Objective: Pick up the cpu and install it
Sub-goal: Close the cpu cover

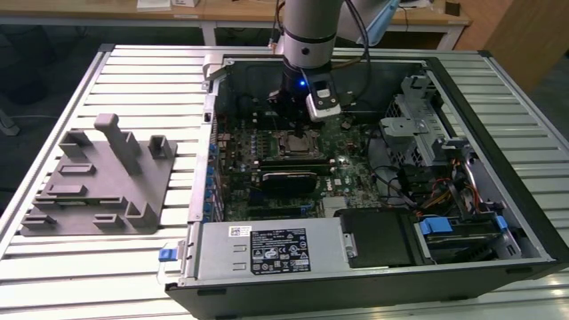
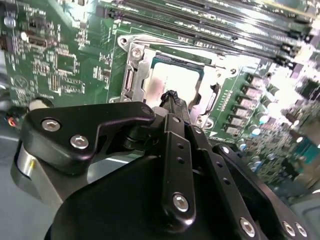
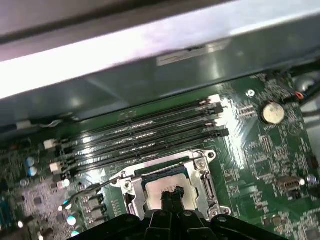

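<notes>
Cpu (image 3: pixel 161 186): silvery square seated in the motherboard socket (image 3: pixel 204 181), inside the open computer case (image 1: pixel 374 290), which lies on a pale slatted metal table (image 1: pixel 133 67). Claw (image 2: pixel 172 96): closed, tips together over the cpu's top, gripping nothing. Grey tray (image 1: pixel 98 193) on the table at the exterior view's left. Wooden desks (image 1: pixel 231 8) behind.
</notes>
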You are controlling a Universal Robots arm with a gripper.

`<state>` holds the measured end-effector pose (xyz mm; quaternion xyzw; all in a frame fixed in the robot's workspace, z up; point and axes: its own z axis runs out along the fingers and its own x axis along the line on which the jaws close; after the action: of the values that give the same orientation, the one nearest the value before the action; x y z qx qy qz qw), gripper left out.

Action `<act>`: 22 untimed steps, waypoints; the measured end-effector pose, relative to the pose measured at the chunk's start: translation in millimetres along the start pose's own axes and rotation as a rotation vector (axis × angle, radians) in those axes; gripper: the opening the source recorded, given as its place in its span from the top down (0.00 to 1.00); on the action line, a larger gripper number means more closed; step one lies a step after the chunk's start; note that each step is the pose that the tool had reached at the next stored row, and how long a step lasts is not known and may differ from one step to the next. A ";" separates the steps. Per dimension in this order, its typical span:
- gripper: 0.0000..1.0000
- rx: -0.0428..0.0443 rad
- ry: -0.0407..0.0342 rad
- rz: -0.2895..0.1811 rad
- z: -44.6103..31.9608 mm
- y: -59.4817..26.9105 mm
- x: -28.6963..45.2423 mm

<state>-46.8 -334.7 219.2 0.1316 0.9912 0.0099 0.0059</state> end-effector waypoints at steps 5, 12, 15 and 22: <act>0.89 0.0046 0.0005 -0.088 0.6 0.0 -0.1; 0.89 0.0213 -0.0014 -0.196 1.7 0.0 0.0; 0.89 0.0291 -0.0024 -0.239 2.0 0.0 0.0; 0.89 0.0291 -0.0023 -0.253 2.2 0.0 0.0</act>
<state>-46.8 -334.7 217.0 0.0054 1.0000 -0.0054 0.0063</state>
